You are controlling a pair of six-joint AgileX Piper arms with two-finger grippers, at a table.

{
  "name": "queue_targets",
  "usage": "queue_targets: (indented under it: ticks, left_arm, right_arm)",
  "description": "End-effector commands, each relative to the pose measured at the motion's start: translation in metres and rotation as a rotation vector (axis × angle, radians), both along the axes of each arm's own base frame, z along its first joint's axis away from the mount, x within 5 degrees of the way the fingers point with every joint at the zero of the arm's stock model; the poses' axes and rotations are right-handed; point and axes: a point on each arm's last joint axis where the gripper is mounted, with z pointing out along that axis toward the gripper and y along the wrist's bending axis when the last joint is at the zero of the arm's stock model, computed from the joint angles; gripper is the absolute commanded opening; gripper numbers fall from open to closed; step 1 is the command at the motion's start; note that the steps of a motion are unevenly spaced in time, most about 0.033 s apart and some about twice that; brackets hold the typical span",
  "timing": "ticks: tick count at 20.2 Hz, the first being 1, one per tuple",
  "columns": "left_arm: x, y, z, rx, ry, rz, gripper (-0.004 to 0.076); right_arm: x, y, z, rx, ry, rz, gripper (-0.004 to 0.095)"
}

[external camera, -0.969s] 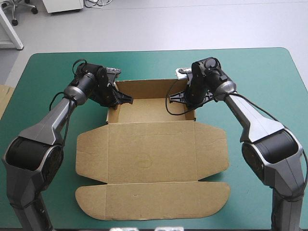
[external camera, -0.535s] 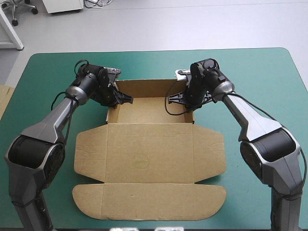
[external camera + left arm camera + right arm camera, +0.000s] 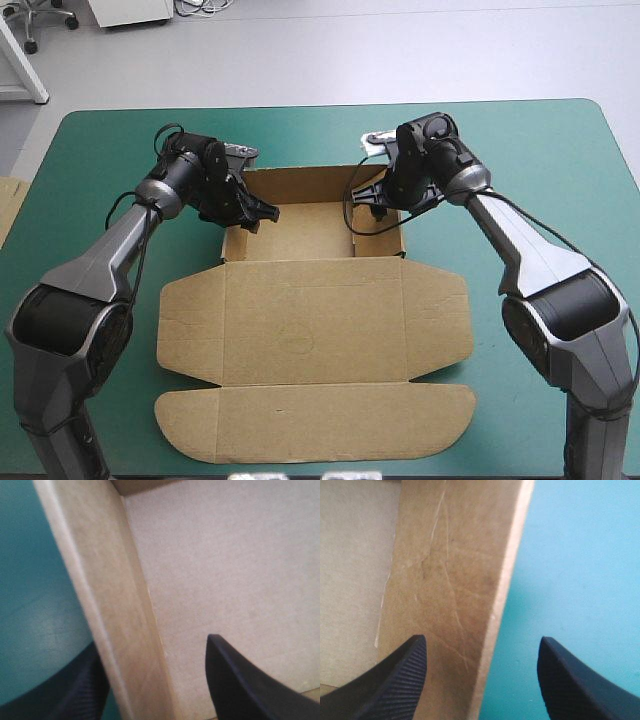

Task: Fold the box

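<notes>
Shifted slightly since just before: left pincer, right pincer. Both open, each astride a raised side wall of the brown box. Box mid teal-green tabletop, lid flat toward near edge. More board at tabletop's left edge

The teal-green cover lies smooth over the whole table, its corners rounded. Just beyond the table's left edge, a sliver of more brown board shows.
</notes>
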Motion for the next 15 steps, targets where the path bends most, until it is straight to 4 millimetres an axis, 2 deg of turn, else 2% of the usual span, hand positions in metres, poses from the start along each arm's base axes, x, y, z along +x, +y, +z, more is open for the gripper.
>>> queue_targets:
  ticks: [1,2,3,4,5,6,7,8,10,12,15]
  left_arm:
    - [-0.015,0.004,0.057,-0.045,-0.173,-0.004,0.0415]
    - [-0.021,0.007,0.073,-0.042,-0.204,-0.004,0.0415]
    - [-0.024,0.009,0.082,-0.038,-0.226,-0.005,0.0415]
    - [-0.03,0.012,0.102,-0.034,-0.267,-0.004,0.0415]
    - [-0.035,0.015,0.115,-0.032,-0.298,-0.002,0.0414]
    - [-0.046,0.022,0.138,-0.017,-0.36,0.004,0.0397]
    - [-0.058,0.028,0.155,-0.008,-0.414,0.009,0.0354]
    - [-0.063,0.031,0.16,-0.002,-0.429,0.011,0.032]
    - [-0.076,0.039,0.166,0.038,-0.463,0.018,0.0187]
    - [-0.095,0.05,0.158,0.084,-0.492,0.015,-0.0012]
    - [-0.13,0.061,0.132,0.078,-0.517,-0.004,-0.0005]
  right_arm:
    - [-0.021,-0.014,0.071,0.035,-0.177,-0.006,0.0607]
    - [-0.028,-0.017,0.09,0.058,-0.226,-0.007,0.0606]
    - [-0.032,-0.019,0.098,0.067,-0.248,-0.006,0.0605]
    - [-0.042,-0.022,0.115,0.09,-0.287,0.007,0.0605]
    - [-0.048,-0.025,0.124,0.099,-0.306,0.007,0.0604]
    - [-0.06,-0.03,0.139,0.101,-0.349,0.041,0.0522]
    - [-0.071,-0.035,0.15,0.1,-0.376,0.059,0.0382]
    - [-0.077,-0.038,0.153,0.087,-0.387,0.083,0.025]
    - [-0.092,-0.046,0.155,0.064,-0.39,0.113,-0.0029]
    - [-0.115,-0.057,0.146,0.042,-0.364,0.117,-0.0004]
    - [-0.155,-0.077,0.116,0.02,-0.391,0.126,-0.0004]
